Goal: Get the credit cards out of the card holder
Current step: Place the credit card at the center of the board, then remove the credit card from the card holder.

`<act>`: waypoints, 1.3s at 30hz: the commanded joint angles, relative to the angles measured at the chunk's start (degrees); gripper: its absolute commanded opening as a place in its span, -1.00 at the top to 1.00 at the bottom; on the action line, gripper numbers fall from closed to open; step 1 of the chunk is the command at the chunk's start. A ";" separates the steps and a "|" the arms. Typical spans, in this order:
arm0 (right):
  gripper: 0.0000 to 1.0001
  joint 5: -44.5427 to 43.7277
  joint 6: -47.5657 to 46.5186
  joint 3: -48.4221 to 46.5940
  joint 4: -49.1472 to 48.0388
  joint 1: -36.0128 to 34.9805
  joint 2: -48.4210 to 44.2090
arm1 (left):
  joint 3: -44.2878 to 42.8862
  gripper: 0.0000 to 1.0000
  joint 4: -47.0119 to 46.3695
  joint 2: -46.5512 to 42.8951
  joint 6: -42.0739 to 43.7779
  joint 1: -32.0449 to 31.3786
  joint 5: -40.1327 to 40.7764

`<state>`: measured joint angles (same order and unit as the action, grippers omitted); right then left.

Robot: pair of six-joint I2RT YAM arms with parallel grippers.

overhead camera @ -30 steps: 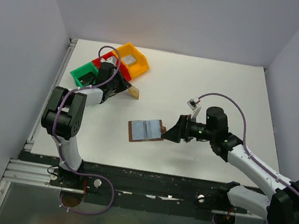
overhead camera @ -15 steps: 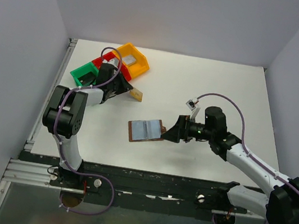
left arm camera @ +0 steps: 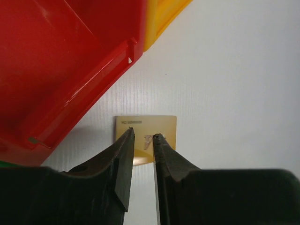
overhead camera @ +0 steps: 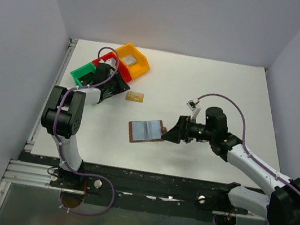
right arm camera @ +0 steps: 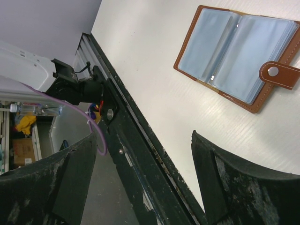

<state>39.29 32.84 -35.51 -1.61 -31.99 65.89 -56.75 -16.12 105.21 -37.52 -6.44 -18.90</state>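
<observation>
Now | gold-tan card (left arm camera: 150, 125) flat | holder (right arm camera: 236, 54) open, blue-faced | left pincer (left arm camera: 143, 137) barely parted | right pincer (overhead camera: 168, 133) spread

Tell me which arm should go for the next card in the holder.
Right. The right gripper, jaws wide, sits beside the card holder, which lies open on the table. The left gripper is far off by the red bin, above the gold card.

Left gripper (left arm camera: 143, 137), upper left of the top view: jaws narrowly parted, empty. Right gripper (right arm camera: 143, 145), centre frame: jaws spread wide, empty.
</observation>
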 commanded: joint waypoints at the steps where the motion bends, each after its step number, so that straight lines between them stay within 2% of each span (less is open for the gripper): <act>1: -0.77 0.00 -1.02 -0.62 0.55 -0.27 0.29 | -0.38 0.24 2.23 -2.73 2.18 1.07 0.35; 6: -0.79 -2.89 -1.73 -1.67 3.52 -0.18 0.29 | -0.55 0.08 3.02 -5.45 1.75 1.08 0.61; 10: -0.79 -12.81 -2.69 -4.74 9.95 -0.62 1.08 | 2.25 0.05 2.41 -11.59 -0.45 0.03 3.06; 13: -0.79 -20.11 -4.09 -5.97 11.88 -1.67 1.96 | 5.06 0.01 5.30 -17.39 -0.19 -4.61 10.25; 16: -0.77 -25.74 -4.72 -8.61 15.04 -1.94 5.38 | 6.74 -0.04 12.13 -23.28 0.26 -12.08 23.93; 20: -0.70 -29.61 -5.42 -11.86 16.98 -2.03 12.32 | 10.77 -0.09 18.29 -29.08 -4.82 -20.70 33.47; 24: -0.57 -30.58 -6.47 -14.67 17.16 -2.29 18.65 | 18.58 -0.13 18.58 -36.99 -10.46 -24.67 33.75; 31: -0.55 -34.18 -8.75 -21.61 21.72 -5.54 26.21 | 27.65 -0.13 21.13 -47.63 -14.86 -31.17 36.73; 39: -0.56 -38.14 -11.66 -30.84 28.93 -7.74 35.88 | 33.46 -0.09 19.02 -52.38 -15.66 -31.71 35.25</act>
<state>5.89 23.70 -62.41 21.34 -38.74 97.30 -24.97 3.16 54.02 -51.79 -37.91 15.03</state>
